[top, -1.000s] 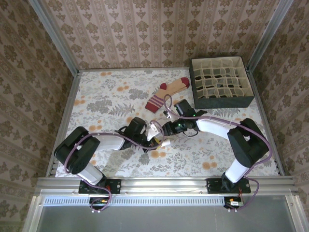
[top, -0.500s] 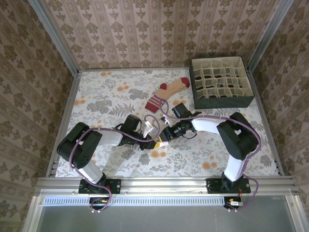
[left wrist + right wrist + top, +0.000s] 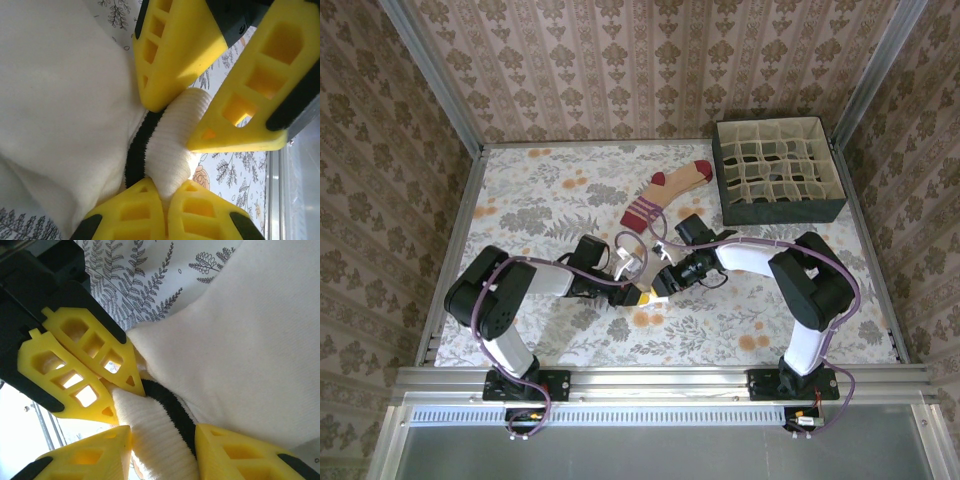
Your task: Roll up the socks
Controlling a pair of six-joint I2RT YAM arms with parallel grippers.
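The cream-white sock (image 3: 60, 100) lies bunched at the table's middle (image 3: 632, 266), with its ribbed, dark-striped cuff (image 3: 160, 440) sticking out. My left gripper (image 3: 167, 192) is shut on the end of that cuff, and from above it sits beside the bundle (image 3: 632, 290). My right gripper (image 3: 160, 452) faces it from the other side (image 3: 658, 283). Its fingers (image 3: 170, 55) stand apart on either side of the same cuff, brushing it. The tan sock (image 3: 665, 192) with maroon toe, heel and striped cuff lies flat farther back.
A dark box (image 3: 778, 205) divided into many small cells stands at the back right, close to the tan sock's toe. The floral tablecloth (image 3: 540, 190) is walled by patterned panels on three sides, and a metal rail (image 3: 640, 378) runs along the near edge.
The right gripper has come down slightly. The left gripper has turned. The right fingers have spread wider around the cuff.
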